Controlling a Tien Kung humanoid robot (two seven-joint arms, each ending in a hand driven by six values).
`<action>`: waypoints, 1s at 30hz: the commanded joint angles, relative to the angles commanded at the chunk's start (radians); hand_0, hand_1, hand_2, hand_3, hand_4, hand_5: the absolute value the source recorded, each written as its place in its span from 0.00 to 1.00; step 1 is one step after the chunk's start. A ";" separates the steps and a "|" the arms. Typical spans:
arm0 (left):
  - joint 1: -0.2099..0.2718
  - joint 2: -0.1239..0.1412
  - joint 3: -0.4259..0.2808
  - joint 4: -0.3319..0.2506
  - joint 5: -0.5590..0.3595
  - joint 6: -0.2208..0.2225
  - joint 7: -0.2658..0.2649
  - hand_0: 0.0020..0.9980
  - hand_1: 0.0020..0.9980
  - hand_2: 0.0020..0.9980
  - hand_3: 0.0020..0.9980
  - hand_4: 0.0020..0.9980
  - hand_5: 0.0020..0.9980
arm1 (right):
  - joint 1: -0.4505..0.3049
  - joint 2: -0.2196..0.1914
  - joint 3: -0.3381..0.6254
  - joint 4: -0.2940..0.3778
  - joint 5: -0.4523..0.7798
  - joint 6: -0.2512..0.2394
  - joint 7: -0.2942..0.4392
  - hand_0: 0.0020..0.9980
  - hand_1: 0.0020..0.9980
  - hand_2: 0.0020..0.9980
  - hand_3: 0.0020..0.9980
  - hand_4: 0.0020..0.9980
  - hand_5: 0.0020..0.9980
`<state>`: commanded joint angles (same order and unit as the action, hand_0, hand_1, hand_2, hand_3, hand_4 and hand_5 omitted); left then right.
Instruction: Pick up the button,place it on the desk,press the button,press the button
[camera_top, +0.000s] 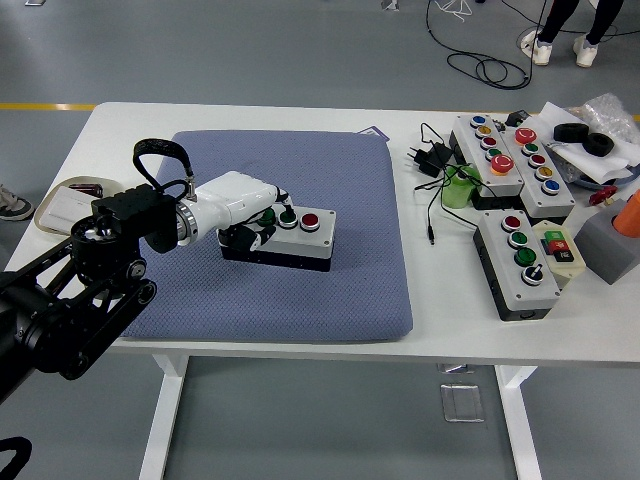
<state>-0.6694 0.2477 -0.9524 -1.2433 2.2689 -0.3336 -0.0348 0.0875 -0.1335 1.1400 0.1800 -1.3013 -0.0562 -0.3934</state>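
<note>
Centre-left of the frame: white-and-black three-button control box (283, 236) lying on the blue-grey quilted fabric mat (330, 280), on the white table (250, 115). Over the box's left end, the white-shelled left hand (245, 207), fingers curled down onto the buttons (a green one partly hidden), one dark fingertip (284, 211) touching the middle button; grasping nothing.
</note>
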 joint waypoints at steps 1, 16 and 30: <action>0.000 0.000 0.000 0.002 0.000 0.000 0.000 0.04 0.00 0.00 0.73 0.45 0.00 | 0.000 0.000 0.000 0.000 -0.001 0.000 0.000 0.66 0.63 0.70 0.58 0.36 0.20; -0.005 0.002 0.020 0.023 0.000 -0.032 -0.004 0.04 0.00 0.00 0.73 0.43 0.00 | 0.002 0.000 0.005 0.000 -0.004 -0.001 0.000 0.66 0.62 0.70 0.58 0.36 0.20; 0.000 0.007 -0.006 -0.009 0.000 0.017 0.004 0.04 0.00 0.00 0.73 0.43 0.00 | 0.002 0.000 0.010 0.000 -0.009 -0.001 0.000 0.66 0.62 0.70 0.58 0.36 0.21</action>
<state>-0.6695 0.2542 -0.9582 -1.2518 2.2689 -0.3168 -0.0313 0.0894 -0.1332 1.1502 0.1800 -1.3103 -0.0576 -0.3935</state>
